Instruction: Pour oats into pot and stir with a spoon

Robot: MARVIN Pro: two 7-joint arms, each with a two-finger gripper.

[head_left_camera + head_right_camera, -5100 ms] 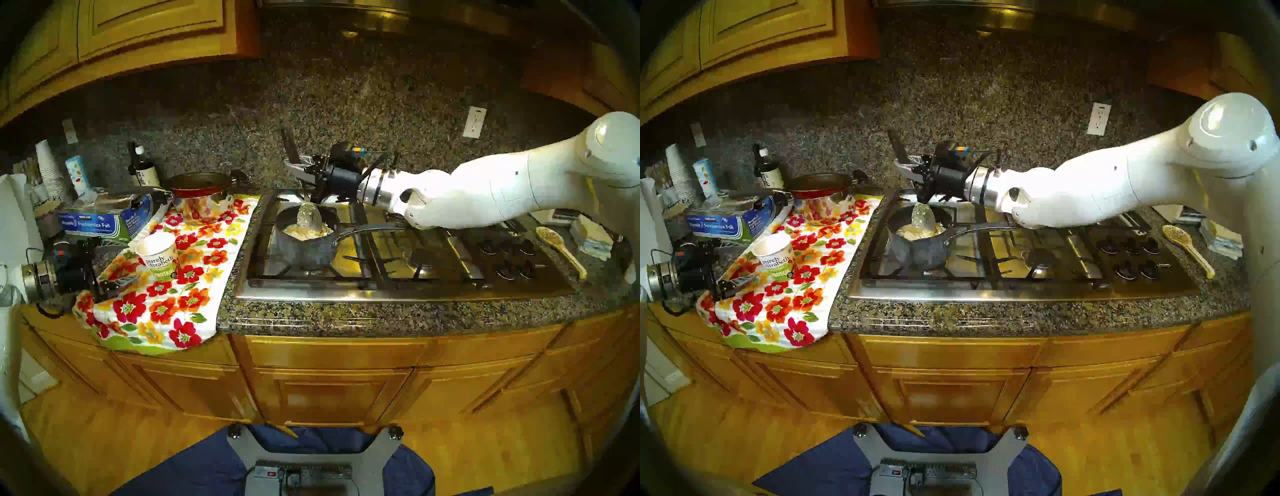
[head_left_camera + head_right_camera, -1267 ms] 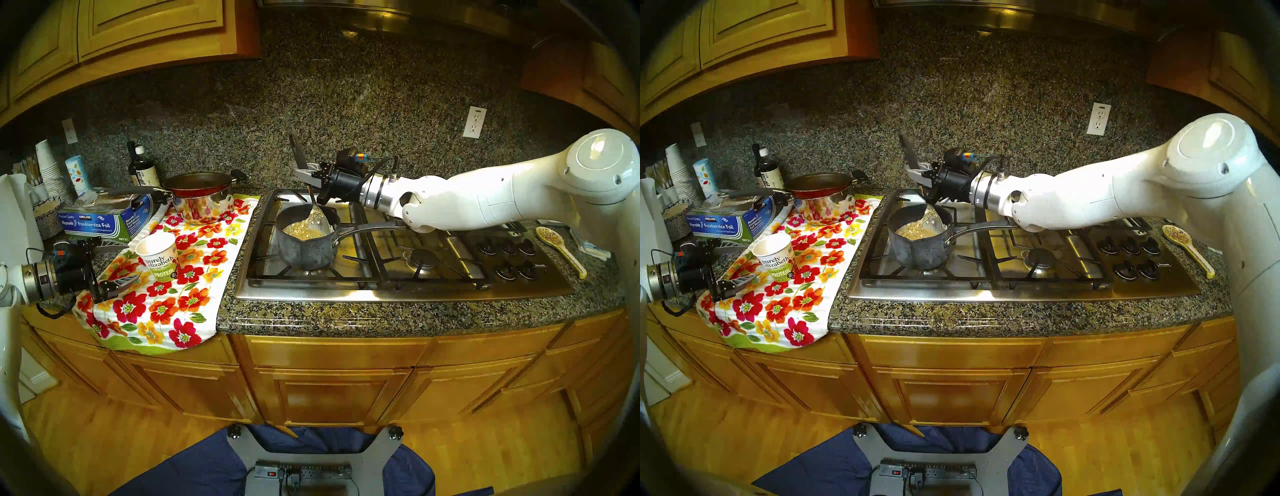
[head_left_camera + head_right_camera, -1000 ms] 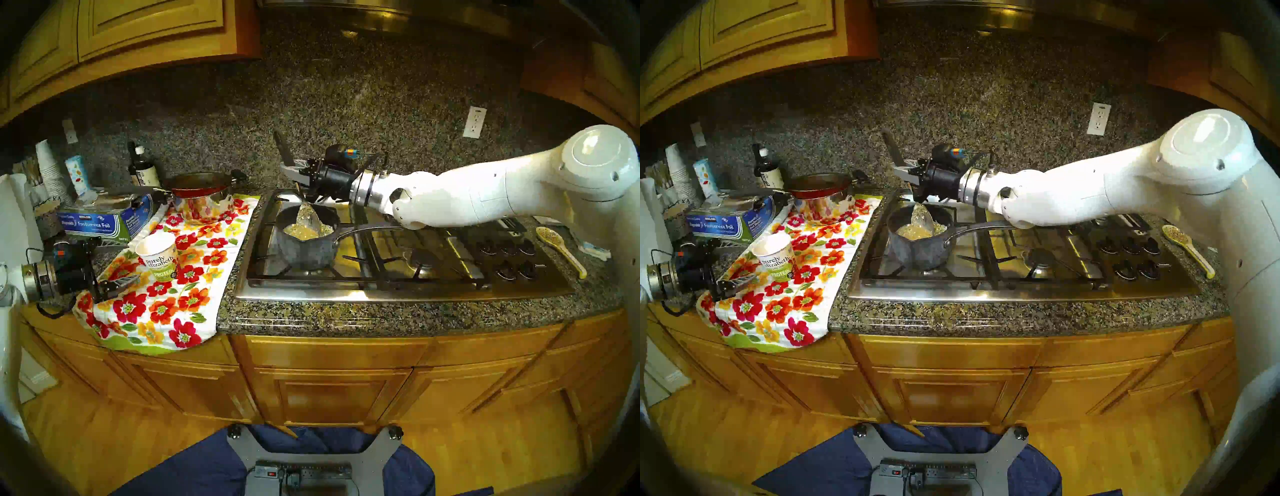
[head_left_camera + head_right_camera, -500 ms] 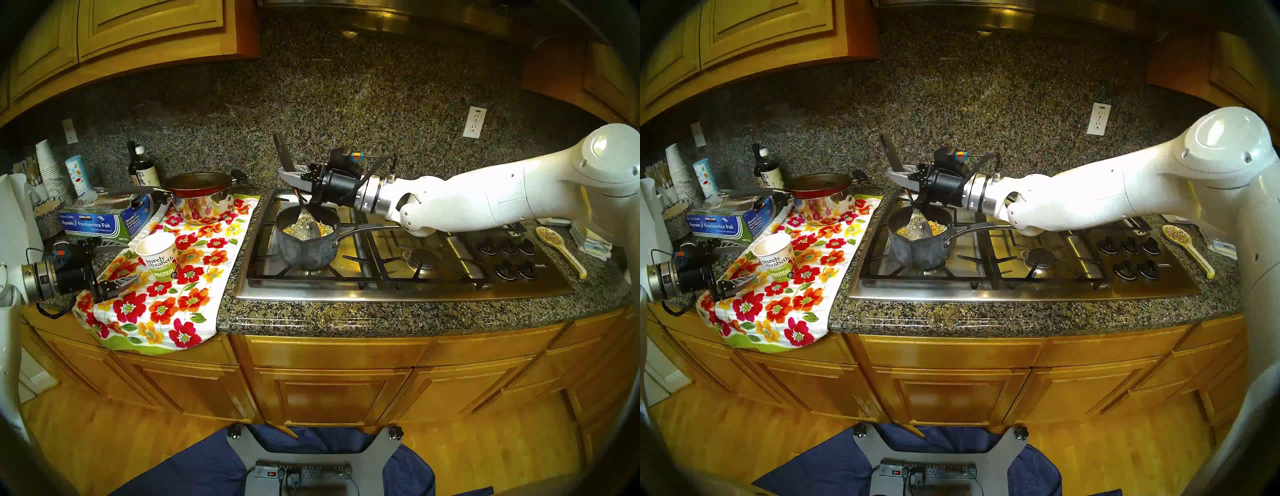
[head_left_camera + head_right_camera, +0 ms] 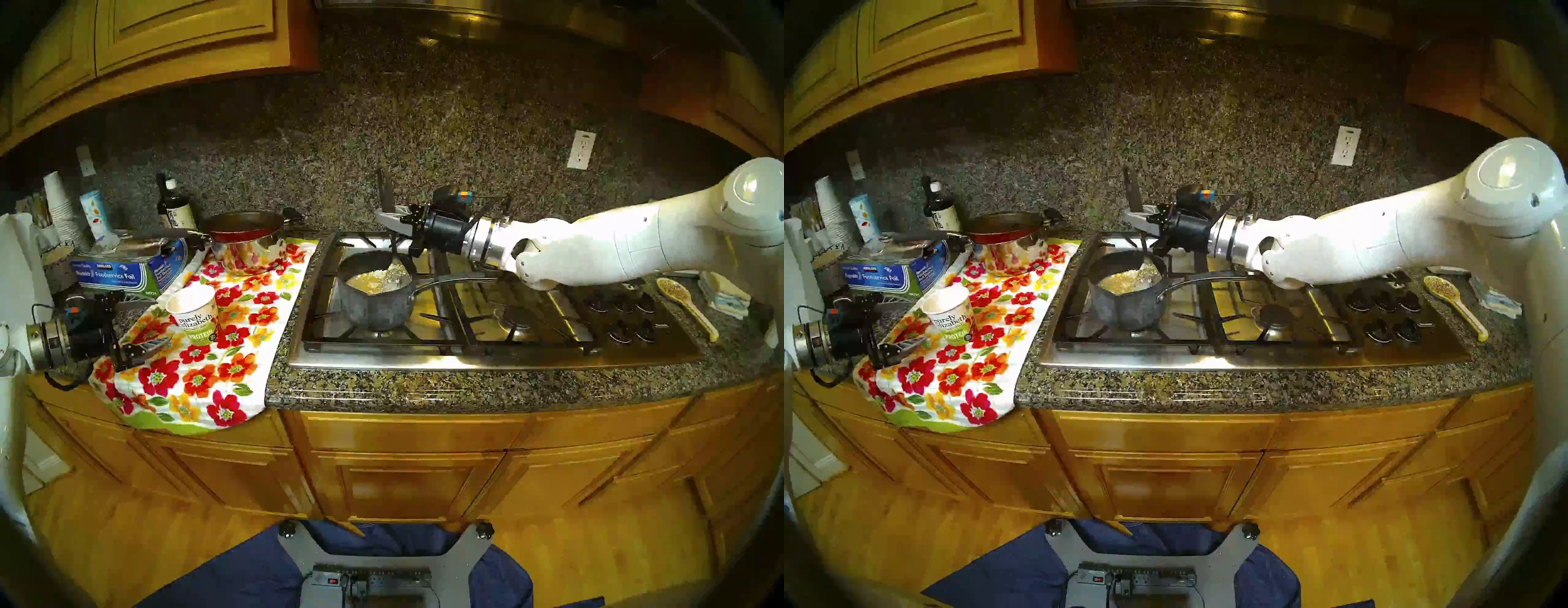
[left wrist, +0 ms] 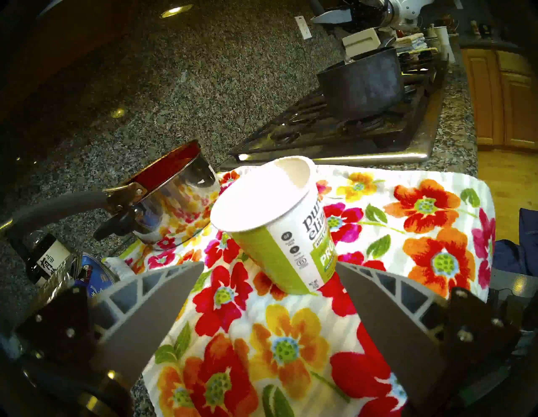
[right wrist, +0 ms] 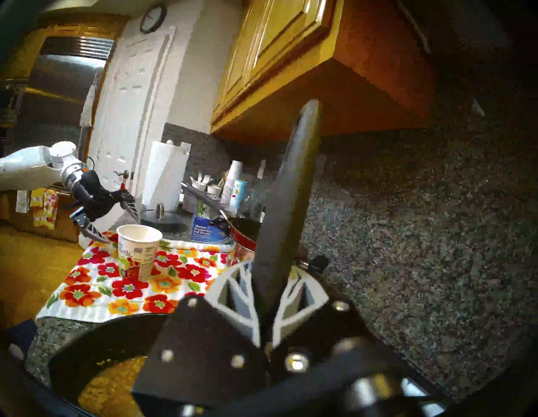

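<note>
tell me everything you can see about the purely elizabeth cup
The purely elizabeth cup is a white paper cup, wider at the rim than at the base, with dark lettering and a green PROTEIN band low on its side. It stands upright and lidless on the flowered towel, left of the stove. What shows of its inside is pale and bare; its bottom is hidden. Nothing grips it: the left gripper is open just short of it, its fingers apart from the cup.

The granite counter [image 5: 466, 388] carries a floral towel [image 5: 199, 373], cooktop [image 5: 488, 339] and yellow ceramic spoon [image 5: 687, 303].
</note>
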